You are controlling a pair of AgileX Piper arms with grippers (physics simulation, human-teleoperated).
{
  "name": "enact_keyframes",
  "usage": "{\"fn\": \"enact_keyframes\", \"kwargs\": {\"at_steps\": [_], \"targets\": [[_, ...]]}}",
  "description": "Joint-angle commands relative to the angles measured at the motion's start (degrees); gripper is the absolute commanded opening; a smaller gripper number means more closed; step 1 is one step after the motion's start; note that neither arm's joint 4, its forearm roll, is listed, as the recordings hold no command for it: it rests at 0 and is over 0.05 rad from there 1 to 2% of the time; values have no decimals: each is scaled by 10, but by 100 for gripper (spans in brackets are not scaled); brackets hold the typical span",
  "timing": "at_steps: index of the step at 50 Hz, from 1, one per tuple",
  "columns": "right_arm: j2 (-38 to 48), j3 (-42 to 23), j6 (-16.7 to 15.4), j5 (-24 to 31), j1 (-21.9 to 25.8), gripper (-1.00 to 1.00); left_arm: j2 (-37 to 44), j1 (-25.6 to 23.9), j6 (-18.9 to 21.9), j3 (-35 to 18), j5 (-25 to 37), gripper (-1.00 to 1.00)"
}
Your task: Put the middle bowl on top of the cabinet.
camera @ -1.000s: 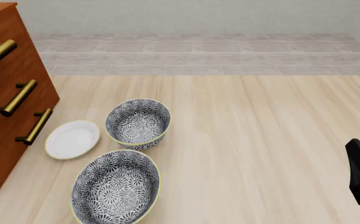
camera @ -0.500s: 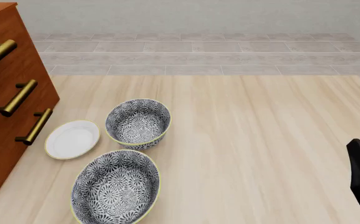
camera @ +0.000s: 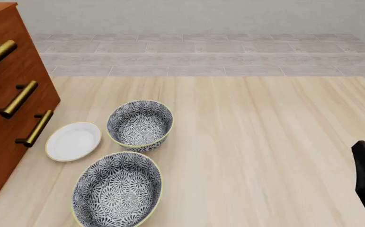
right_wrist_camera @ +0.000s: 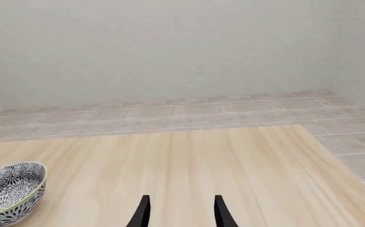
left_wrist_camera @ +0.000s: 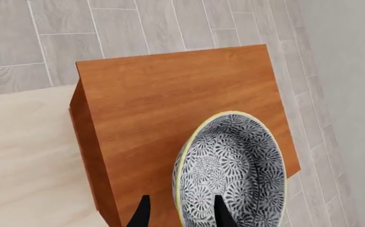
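Left wrist view: our left gripper is open above the grey-and-white floral bowl beside the reddish-brown wooden cabinet; likely rigid, breakable, slippery.

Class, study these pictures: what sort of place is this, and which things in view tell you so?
Probably a simulated home-style room: a pale wooden table carries patterned bowls and a white saucer beside a wooden drawer cabinet, with a tiled floor beyond.
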Motion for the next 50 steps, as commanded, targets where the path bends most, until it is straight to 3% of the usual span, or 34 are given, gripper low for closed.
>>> {"fn": "enact_keyframes", "kwargs": {"at_steps": [1, 50], "targets": [[-1, -1, 0, 1, 0, 100, -9, 1, -9, -7, 0, 100], [-5, -1, 5, -1, -9, 100, -88, 8, -49, -70, -2, 100]]}}
